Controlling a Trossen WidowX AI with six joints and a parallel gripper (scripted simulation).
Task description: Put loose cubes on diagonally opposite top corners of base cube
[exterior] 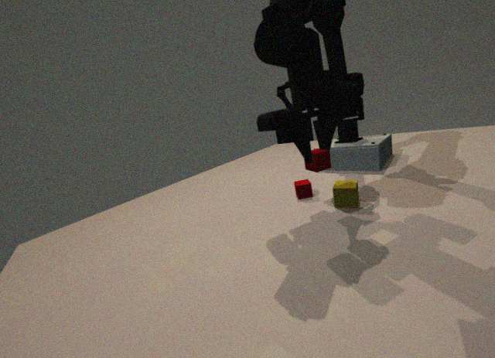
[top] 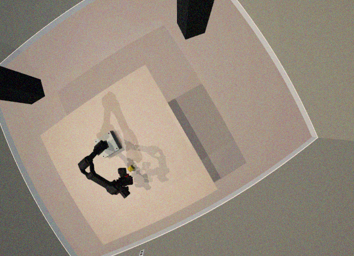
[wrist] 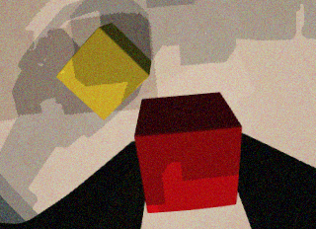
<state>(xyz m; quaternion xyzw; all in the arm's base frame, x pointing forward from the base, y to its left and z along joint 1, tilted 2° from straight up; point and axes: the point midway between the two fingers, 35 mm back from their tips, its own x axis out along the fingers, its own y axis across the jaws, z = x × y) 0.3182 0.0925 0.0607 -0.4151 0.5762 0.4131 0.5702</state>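
The yellow base cube [top: 130, 168] [exterior: 346, 196] [wrist: 101, 66] sits on the table. One loose red cube [exterior: 303, 189] stands on the table beside it, to its left in the exterior view; it does not show in the wrist view. My gripper [exterior: 317, 155] [wrist: 186, 148] is shut on the other red cube [exterior: 319, 160] [wrist: 190, 160] and holds it above the table. The yellow cube lies up and left of the held cube in the wrist view, turned about 45 degrees to it. Nothing rests on the yellow cube. In the top view the arm hides most of the red cubes.
The arm's pale grey mounting base [top: 115, 145] [exterior: 356, 156] stands behind the cubes in the exterior view. The loose red cube on the table is close to the yellow one. Arm shadows fall around the cubes. Two large black blocks [top: 194, 13] [top: 21, 86] show at the edges of the top view.
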